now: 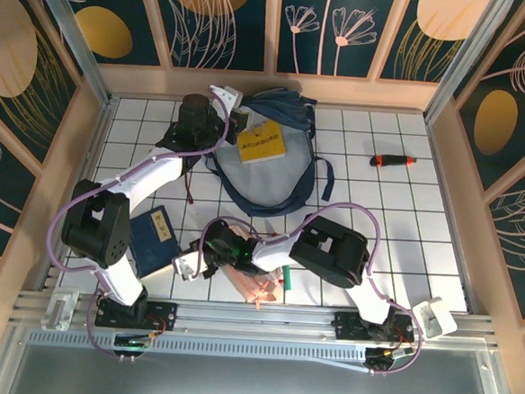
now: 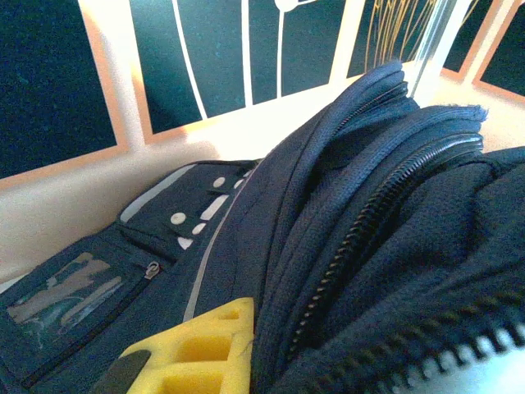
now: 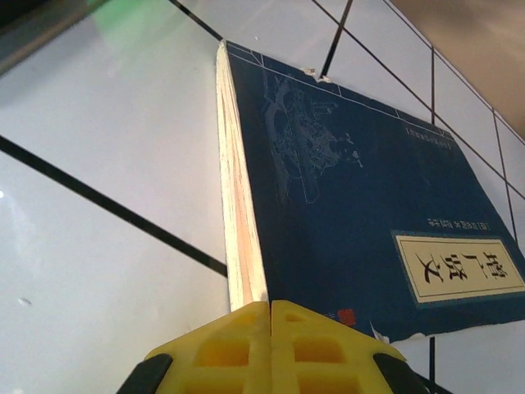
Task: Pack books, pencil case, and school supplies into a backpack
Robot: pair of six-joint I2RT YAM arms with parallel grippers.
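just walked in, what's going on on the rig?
Left jaws are shut on the rim of the backpack; the yellow book lies on it. Right jaws are shut at a corner of the navy book on the table. Pencil case and marker lie there too, not yet packed.

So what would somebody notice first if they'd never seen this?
Probably the big navy backpack at the far middle of the table, with a bright yellow book lying on top. Next, the right gripper, its yellow fingers shut right by the navy book's corner, near the front left.
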